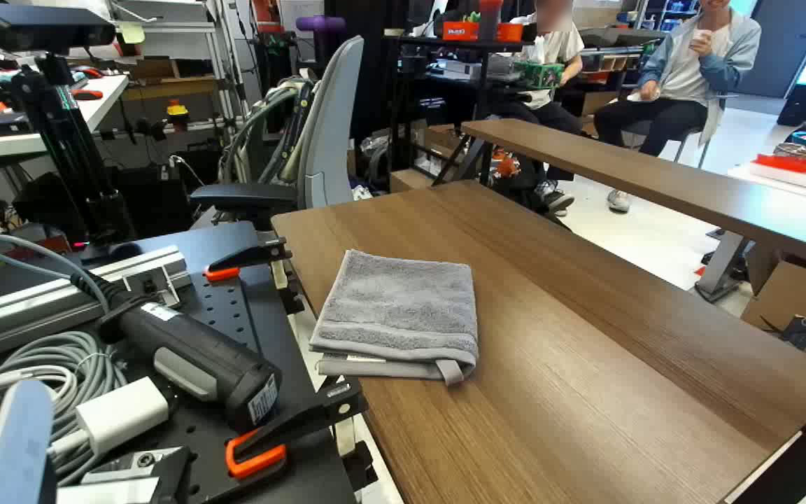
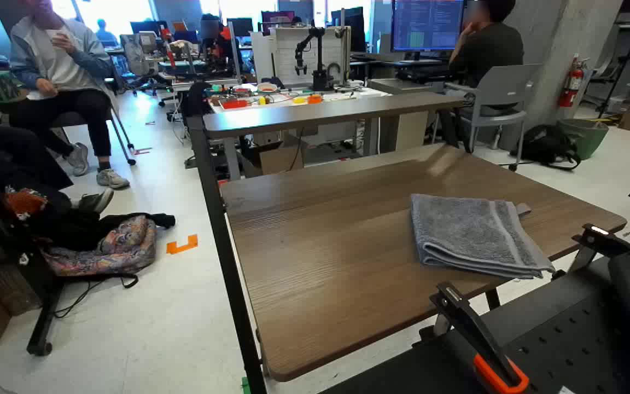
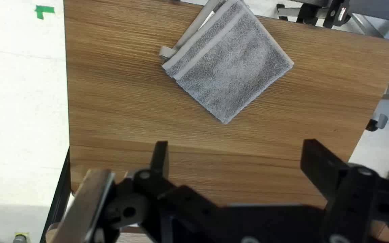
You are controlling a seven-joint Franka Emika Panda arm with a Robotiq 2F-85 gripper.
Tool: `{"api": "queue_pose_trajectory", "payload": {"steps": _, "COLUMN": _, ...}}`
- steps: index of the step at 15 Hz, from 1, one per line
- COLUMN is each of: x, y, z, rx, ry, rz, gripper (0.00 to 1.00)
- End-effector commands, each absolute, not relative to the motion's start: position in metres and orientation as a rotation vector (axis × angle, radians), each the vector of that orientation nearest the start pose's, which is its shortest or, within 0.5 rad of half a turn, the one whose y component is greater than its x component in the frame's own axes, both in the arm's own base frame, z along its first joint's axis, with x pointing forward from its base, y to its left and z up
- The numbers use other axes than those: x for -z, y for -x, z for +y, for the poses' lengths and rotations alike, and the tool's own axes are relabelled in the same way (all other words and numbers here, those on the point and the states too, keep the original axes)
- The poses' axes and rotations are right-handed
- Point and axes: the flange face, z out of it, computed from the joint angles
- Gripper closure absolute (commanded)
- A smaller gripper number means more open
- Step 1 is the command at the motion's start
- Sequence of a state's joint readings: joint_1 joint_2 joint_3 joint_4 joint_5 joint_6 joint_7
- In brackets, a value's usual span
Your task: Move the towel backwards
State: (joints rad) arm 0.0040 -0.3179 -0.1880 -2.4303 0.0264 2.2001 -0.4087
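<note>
The towel is a grey folded cloth lying flat on the brown wooden table. It shows in both exterior views point(image 1: 403, 308) point(image 2: 468, 232), close to the table edge beside the black perforated platform. In the wrist view the towel point(image 3: 231, 64) lies at the upper middle, turned like a diamond, with one corner pointing down toward the jaws and a small loop at its left. The far corner is cut off by the frame's top. My gripper point(image 3: 235, 145) is open, with nothing between its fingers. It hangs above the table, apart from the towel. The gripper is out of view in both exterior views.
The wooden table point(image 1: 585, 392) has a raised shelf point(image 1: 655, 175) along its far side. Black clamps with orange handles point(image 1: 256, 455) sit on the platform edge point(image 1: 305, 448) near the towel. A cabled black tool point(image 1: 193, 357) lies on the platform. An office chair point(image 1: 333, 126) stands beyond.
</note>
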Motion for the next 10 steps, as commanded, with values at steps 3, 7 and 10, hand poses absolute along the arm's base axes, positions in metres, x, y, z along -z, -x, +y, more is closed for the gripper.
{"api": "queue_pose_trajectory", "payload": {"steps": 3, "x": -0.432, "y": -0.4416, "z": -0.0828, "rx": 0.16, "ry": 3.067, "rz": -0.334, "gripper": 0.0}}
{"api": "queue_pose_trajectory", "payload": {"steps": 7, "x": -0.432, "y": -0.4416, "z": -0.0828, "rx": 0.16, "ry": 3.067, "rz": -0.334, "gripper": 0.0}}
{"api": "queue_pose_trajectory", "payload": {"steps": 10, "x": -0.4234, "y": -0.4408, "z": -0.0793, "rx": 0.166, "ry": 3.085, "rz": -0.344, "gripper": 0.0}}
